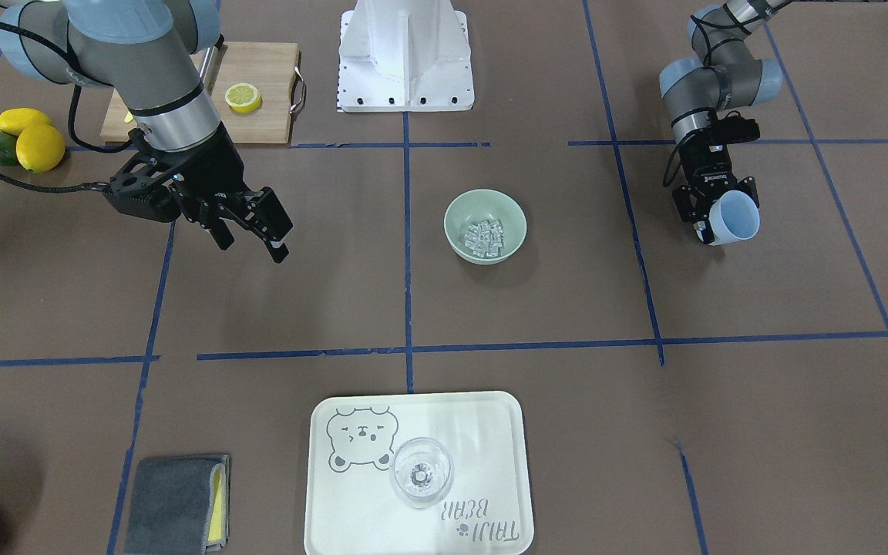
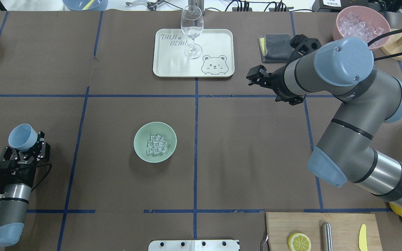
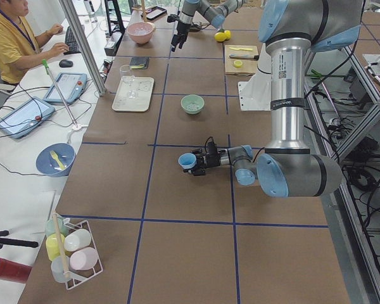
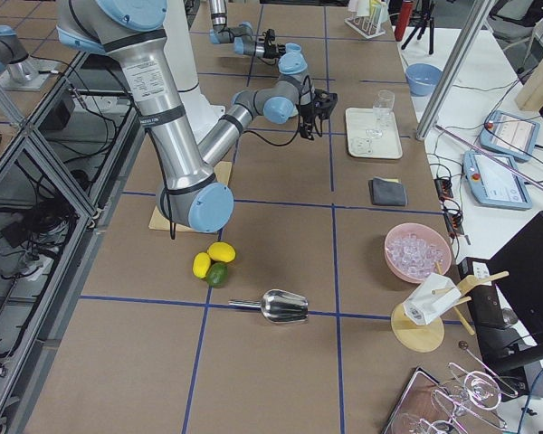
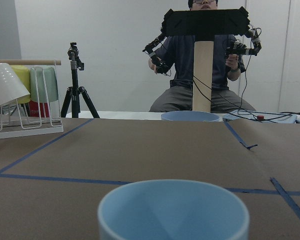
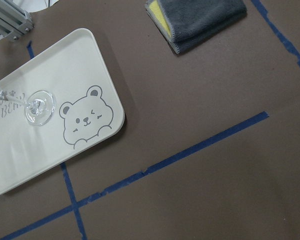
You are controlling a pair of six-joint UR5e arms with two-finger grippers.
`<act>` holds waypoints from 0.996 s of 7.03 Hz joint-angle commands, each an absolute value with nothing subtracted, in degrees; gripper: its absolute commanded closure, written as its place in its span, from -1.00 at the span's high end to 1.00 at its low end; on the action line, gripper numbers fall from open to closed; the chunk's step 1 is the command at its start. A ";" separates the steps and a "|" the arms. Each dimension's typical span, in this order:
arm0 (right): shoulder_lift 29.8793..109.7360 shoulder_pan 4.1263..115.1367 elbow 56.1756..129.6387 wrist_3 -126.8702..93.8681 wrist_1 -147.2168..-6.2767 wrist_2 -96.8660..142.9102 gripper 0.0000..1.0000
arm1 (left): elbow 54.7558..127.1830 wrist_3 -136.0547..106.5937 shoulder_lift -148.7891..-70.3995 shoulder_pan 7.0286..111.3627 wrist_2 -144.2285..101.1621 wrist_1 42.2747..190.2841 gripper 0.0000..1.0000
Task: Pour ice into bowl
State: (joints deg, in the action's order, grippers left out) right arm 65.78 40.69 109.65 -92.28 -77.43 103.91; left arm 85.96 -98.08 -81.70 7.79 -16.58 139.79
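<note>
- Front-facing: ice [image 1: 484,236] sits heaped in the bowl [image 1: 455,214], mid-table; left gripper [image 1: 719,225] is clamped on the blue cup [image 1: 738,217], well apart from the bowl on the robot's left of it; right gripper [image 1: 250,239] has jaws spread and holds nothing, about as far off on the other side.
- Overhead: bowl [image 2: 139,134] lies straight to the right of the left gripper [image 2: 26,148], roughly level in depth; cup [image 2: 22,136] is mouth up and looks empty; I'd call the pour done.
- Exterior left: cup [image 3: 187,161] is on the near arm, well apart from the bowl [image 3: 185,101].
- Exterior right: bowl is probably hidden behind the near arm; can't confirm.
- Left wrist: only the cup rim [image 5: 173,210] shows; no ice visible inside; bowl is out of frame, so it isn't ahead of this gripper.
- Right wrist: tray [image 6: 65,75], glass [image 6: 39,107] and cloth [image 6: 200,17] are below; no bowl.
</note>
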 commanded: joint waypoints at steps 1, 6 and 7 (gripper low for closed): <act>65.74 40.69 109.69 -92.29 -77.43 103.89 1.00 | 86.22 -98.17 -81.22 7.82 -16.35 139.92 -0.26; 65.83 40.78 109.77 -92.29 -77.43 103.89 1.00 | 87.01 -97.56 -79.19 7.82 -16.34 140.01 1.00; 65.74 40.78 109.78 -92.29 -77.43 103.89 1.00 | 87.97 -97.12 -78.84 7.82 -17.39 140.01 1.00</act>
